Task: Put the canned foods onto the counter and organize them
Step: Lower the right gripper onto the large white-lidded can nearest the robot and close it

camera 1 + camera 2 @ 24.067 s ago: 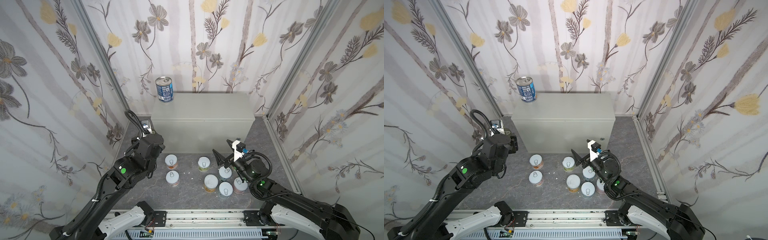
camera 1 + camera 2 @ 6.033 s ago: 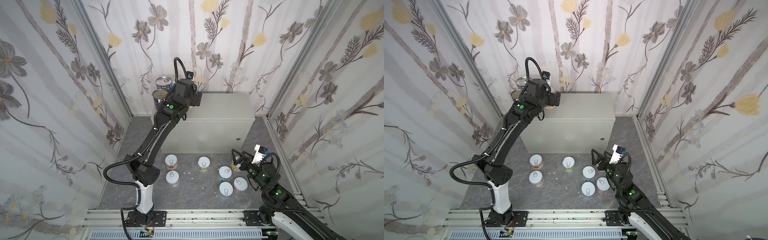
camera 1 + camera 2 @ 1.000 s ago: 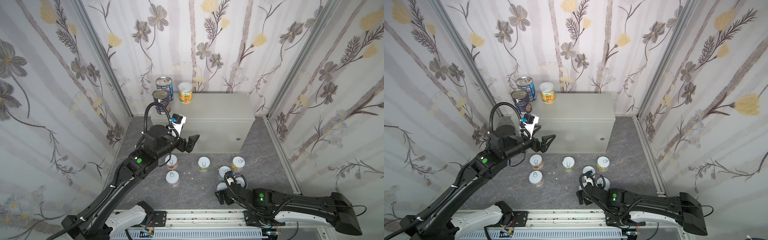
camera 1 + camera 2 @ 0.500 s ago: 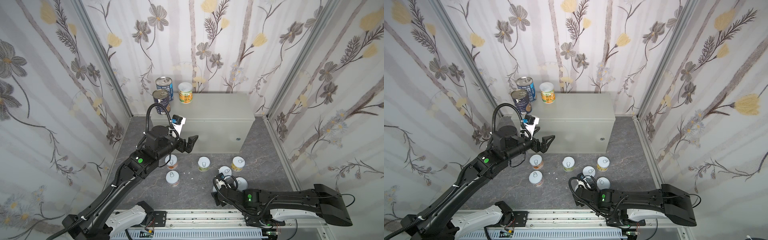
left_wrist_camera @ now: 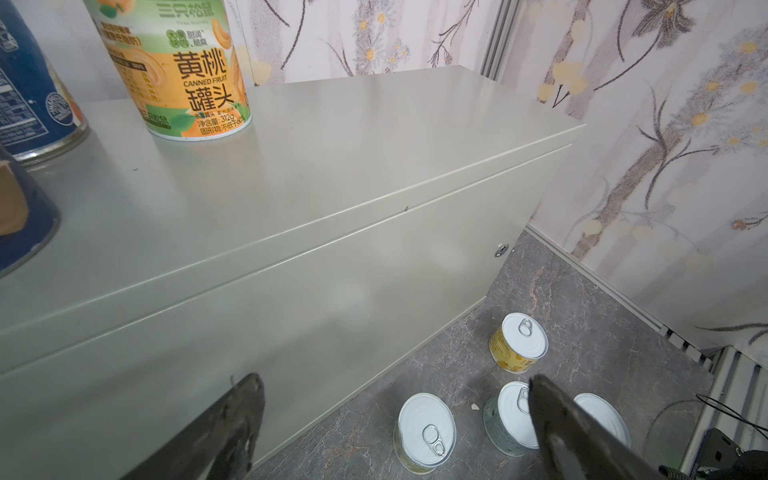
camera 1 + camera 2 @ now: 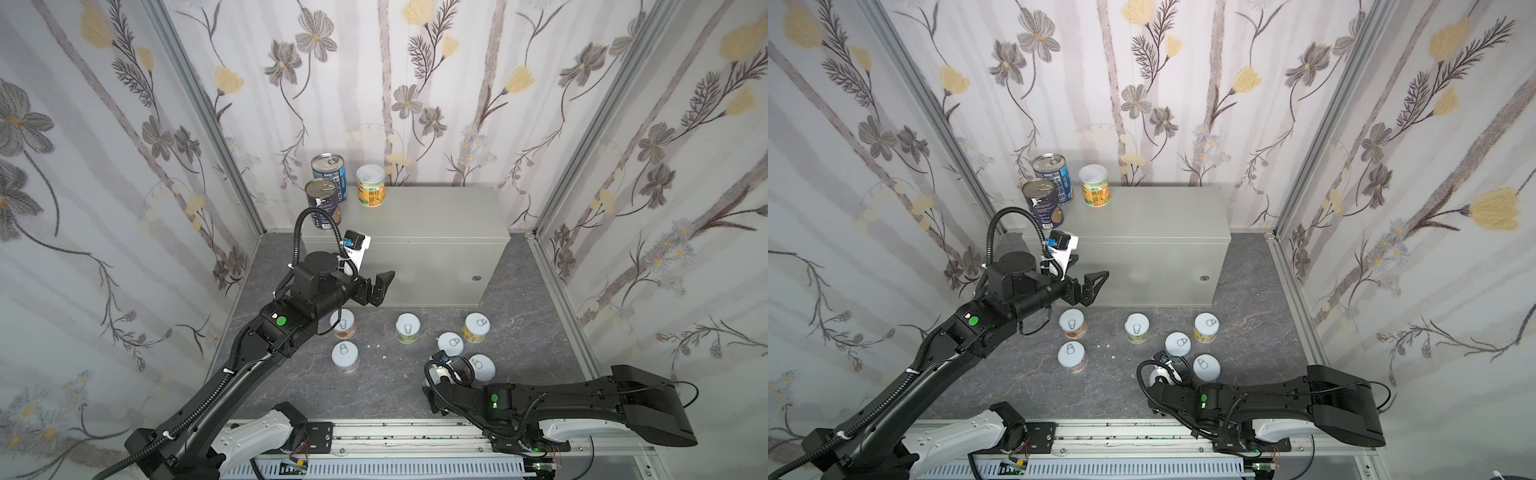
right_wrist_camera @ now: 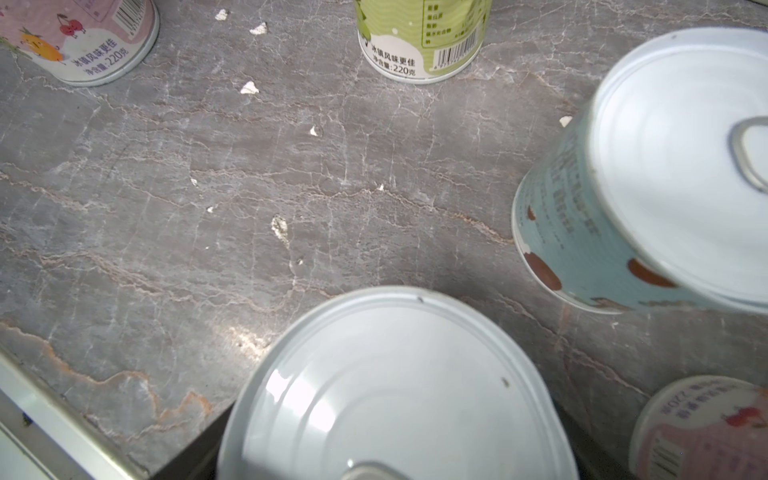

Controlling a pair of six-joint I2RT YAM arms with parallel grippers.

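Can (image 7: 395,386) upright on floor (image 7: 208,187), lid up, axis vertical, sits betw. jaws of R claw (image 6: 1162,375), nearest arm by far; can't tell if clamped yet. L claw (image 6: 380,286) wide open, empty, up by counter (image 6: 436,220) front, well apart.

Through my left wrist camera, the peach can (image 5: 183,70) on the table (image 5: 374,145) reads "三只松鼠", "黄桃 CANNED FRUIT 罐头" and "净含量:312g". Through my right, the pink can (image 7: 83,41) and green can (image 7: 419,41) on the floor (image 7: 291,187) both read "冰镇风味更佳" and "220克".
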